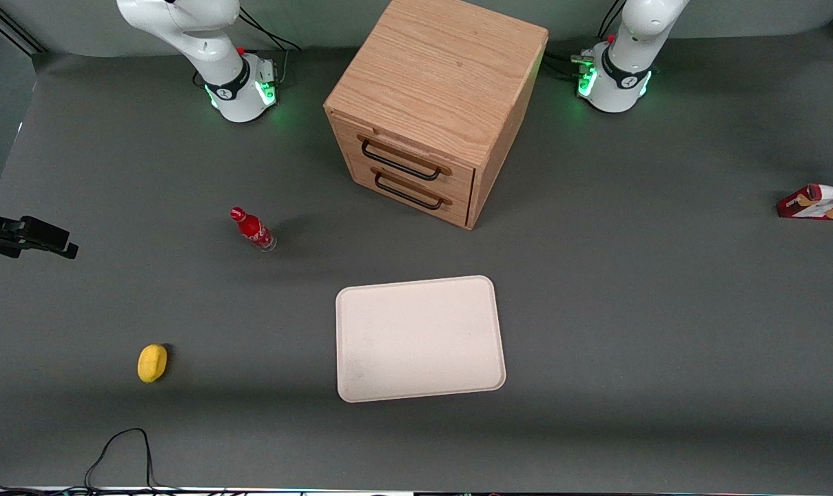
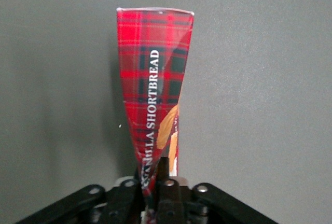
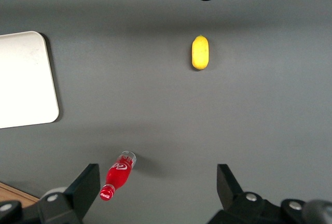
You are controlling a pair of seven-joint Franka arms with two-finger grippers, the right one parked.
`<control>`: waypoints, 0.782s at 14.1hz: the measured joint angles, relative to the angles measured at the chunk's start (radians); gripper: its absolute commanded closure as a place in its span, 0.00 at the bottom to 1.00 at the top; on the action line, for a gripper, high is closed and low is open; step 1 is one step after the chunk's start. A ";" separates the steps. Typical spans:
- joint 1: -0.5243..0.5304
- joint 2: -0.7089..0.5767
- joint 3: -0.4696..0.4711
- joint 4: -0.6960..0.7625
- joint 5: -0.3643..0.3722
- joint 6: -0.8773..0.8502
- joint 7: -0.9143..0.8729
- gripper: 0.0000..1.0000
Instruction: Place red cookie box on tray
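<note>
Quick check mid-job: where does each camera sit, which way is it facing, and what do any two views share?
Front view: high, facing both arm bases, looking down on tray, cabinet, red cookie box at the working arm's end.
Left wrist view: on the working arm, looking along its end effector, shut on the box.
Right wrist view: looks down past parked fingers.
Front and right wrist views share tray, bottle, lemon.

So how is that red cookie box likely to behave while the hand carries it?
The red cookie box looks like thin cardboard, so probably light but crushable. The hand is shut on one end only, so the long free end may sag or swing. Its flat faces should not roll on the tray.
</note>
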 measured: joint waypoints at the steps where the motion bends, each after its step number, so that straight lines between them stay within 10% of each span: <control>1: -0.003 -0.003 -0.001 0.003 0.000 -0.008 0.000 1.00; 11: -0.038 -0.130 -0.006 0.271 0.011 -0.451 0.000 1.00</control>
